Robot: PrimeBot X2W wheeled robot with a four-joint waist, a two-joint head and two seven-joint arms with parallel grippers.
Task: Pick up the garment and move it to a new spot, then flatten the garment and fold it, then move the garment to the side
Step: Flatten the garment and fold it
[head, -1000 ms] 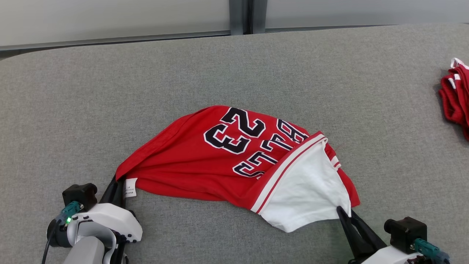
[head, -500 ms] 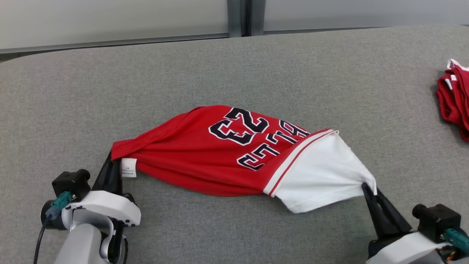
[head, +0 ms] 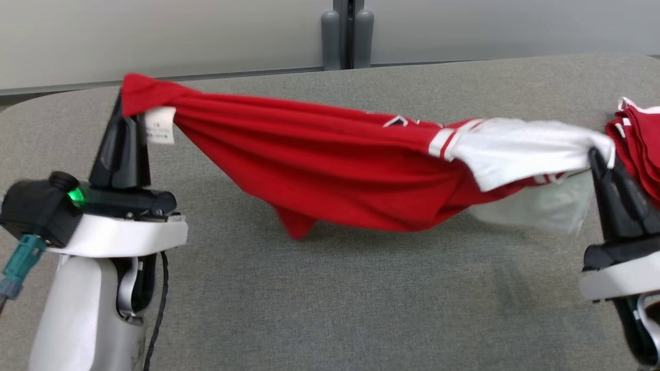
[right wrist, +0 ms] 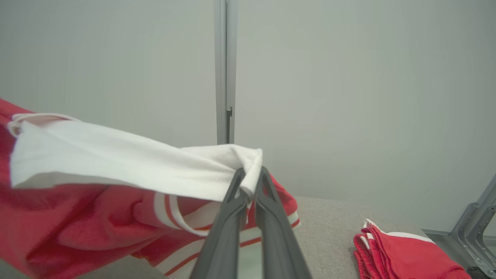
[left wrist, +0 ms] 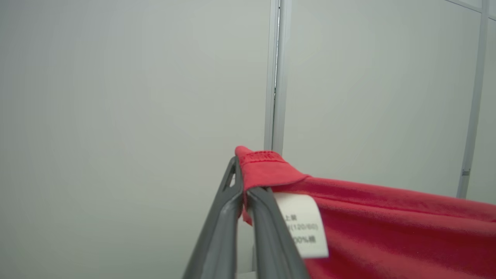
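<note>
The left gripper (head: 124,105) is clamping a red corner of the garment (head: 340,175), its two dark fingers pressed together on the cloth, and it is holding that corner up above the grey table (head: 330,299) at the left of the head view. A white label (head: 159,125) is hanging from the seam just beside those fingers; in the left wrist view the red hem is folding over the fingertips and the label is lying against the right-hand finger. The right gripper (head: 594,154) is gripping the opposite end, fingers closed on a bunched edge of the white panel (head: 515,147), which is wrapping over the fingertips in the right wrist view. Between the two grippers the garment is hanging in the air as a long sagging band, red for most of its length and white toward the right, with striped trim (head: 443,141) running where the colours meet. A red point is dangling lowest, near the middle, close to the table; whether it is touching the surface I cannot tell. A pile of red clothes (head: 639,139) is lying on the table at the far right, just behind the right gripper. A pale wall (head: 154,36) and a grey post (head: 346,38) are standing beyond the table's far edge.
</note>
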